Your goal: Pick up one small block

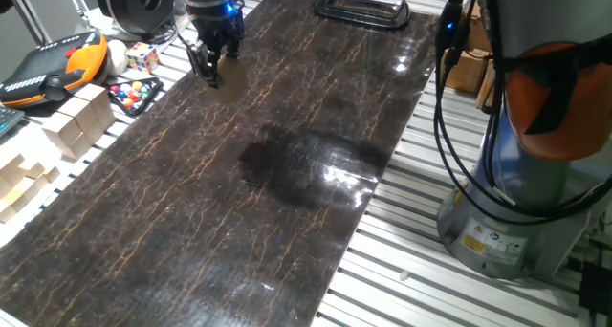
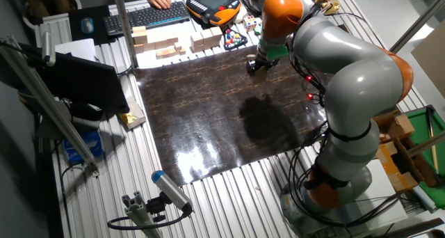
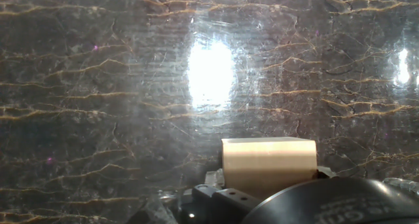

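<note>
My gripper (image 1: 208,71) hangs well above the far left part of the dark marble tabletop (image 1: 287,174); it also shows in the other fixed view (image 2: 254,66). In the hand view the small block (image 3: 268,164), a plain light-tan wooden cube, sits right at the gripper's front with the tabletop behind it. The gripper looks shut on it. In the fixed views the block is mostly hidden by the fingers, showing only as a tan patch (image 1: 227,75). The block does not touch the table.
Larger pale wooden blocks (image 1: 81,121) stand in stacks beside the table's left edge, with a Rubik's cube (image 1: 143,56), a tray of coloured balls (image 1: 134,93) and an orange teach pendant (image 1: 57,69). A black clamp (image 1: 361,7) lies at the far end. The arm's base (image 1: 516,174) stands right.
</note>
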Tool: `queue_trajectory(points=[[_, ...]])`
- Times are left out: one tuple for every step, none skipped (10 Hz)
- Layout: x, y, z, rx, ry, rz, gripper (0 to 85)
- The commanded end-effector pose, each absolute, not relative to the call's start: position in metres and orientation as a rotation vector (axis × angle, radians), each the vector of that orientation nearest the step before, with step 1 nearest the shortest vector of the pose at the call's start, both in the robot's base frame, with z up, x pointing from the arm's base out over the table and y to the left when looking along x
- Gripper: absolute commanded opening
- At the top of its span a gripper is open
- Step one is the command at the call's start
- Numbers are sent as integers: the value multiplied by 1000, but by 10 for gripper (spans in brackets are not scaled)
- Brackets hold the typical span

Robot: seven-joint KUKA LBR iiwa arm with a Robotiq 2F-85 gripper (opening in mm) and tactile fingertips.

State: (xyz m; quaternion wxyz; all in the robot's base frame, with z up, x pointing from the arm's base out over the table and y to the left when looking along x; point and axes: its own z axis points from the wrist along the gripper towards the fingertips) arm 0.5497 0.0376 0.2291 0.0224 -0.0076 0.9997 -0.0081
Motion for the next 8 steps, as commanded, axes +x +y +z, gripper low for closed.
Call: queue_trajectory(points=[[550,38,229,-23,3097,-26,7],[550,38,229,-20,3097,-26,7],[550,38,229,-20,3097,-26,7],[550,38,229,-20,3098,-29,7],[550,38,229,-21,3098,-31,7],[550,38,229,-28,3098,-41,7],[549,38,230,-30,3098,-41,7],[549,38,230,-35,3098,-43,7]])
